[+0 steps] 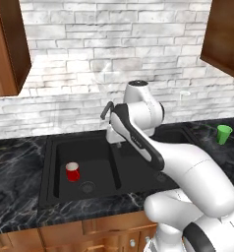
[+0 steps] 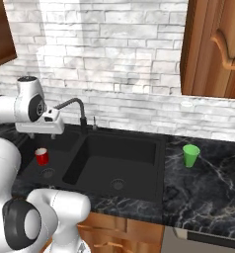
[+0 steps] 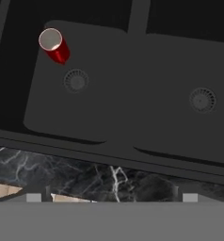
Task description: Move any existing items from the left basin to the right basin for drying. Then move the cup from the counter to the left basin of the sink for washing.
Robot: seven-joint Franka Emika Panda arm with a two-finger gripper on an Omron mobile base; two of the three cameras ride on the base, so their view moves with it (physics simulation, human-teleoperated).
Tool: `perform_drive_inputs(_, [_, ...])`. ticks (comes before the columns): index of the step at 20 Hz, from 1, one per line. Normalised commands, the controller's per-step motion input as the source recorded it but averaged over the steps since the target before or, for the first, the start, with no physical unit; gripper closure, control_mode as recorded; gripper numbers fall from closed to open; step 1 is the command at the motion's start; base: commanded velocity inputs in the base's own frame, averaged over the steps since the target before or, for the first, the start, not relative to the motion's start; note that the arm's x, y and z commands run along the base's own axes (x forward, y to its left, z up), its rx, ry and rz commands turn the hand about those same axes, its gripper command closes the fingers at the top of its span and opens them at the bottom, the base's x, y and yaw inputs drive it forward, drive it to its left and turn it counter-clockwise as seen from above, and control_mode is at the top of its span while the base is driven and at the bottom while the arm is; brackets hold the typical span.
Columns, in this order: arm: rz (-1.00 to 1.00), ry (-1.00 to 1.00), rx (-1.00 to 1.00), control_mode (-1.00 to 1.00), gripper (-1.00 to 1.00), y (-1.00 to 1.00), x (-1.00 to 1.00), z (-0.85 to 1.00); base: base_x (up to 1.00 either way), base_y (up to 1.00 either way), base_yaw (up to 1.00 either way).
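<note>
Black marble counter (image 1: 20, 162) ran along the brick wall, and the sink (image 1: 52, 194) was set into it, both halves of it lying below my hand. From the hand view I looked nearly straight down: the red cup (image 3: 54, 45) stood upright in the left basin (image 3: 48, 110), toward its far corner and just beside the round drain (image 3: 75, 80) without touching it. Nothing lay in the right basin (image 3: 180, 70) that I could see. The green cup (image 2: 191, 155) waited on the counter to the right of the sink, well apart from everything else.

My gripper (image 1: 114, 139) hung high above the ridge between the basins, near the faucet (image 2: 75, 106), and held nothing. Whether its fingers were parted or closed I could not tell; the fingertips (image 3: 34, 197) barely showed at the bottom of the hand view.

What worried me was the descent. The red cup sat off to one side of my line, so I judged that dropping straight down would land me on the ridge between the basins. Coming in crooked, one finger could clip the rim and tip the cup, and a round cup would likely roll on that flat floor. The faucet stood close enough to the wrist that a careless swing toward the left basin might strike it
</note>
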Motion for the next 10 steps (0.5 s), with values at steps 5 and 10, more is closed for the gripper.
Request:
perform_drive_inputs(5, [0.0,0.0,0.0,-1.0,-1.0,0.33,0.0,-0.2,0.0,0.0,0.0])
perform_drive_inputs(10, [0.0,0.0,0.0,-1.0,-1.0,0.39,0.0,-0.24,0.0,0.0,0.0])
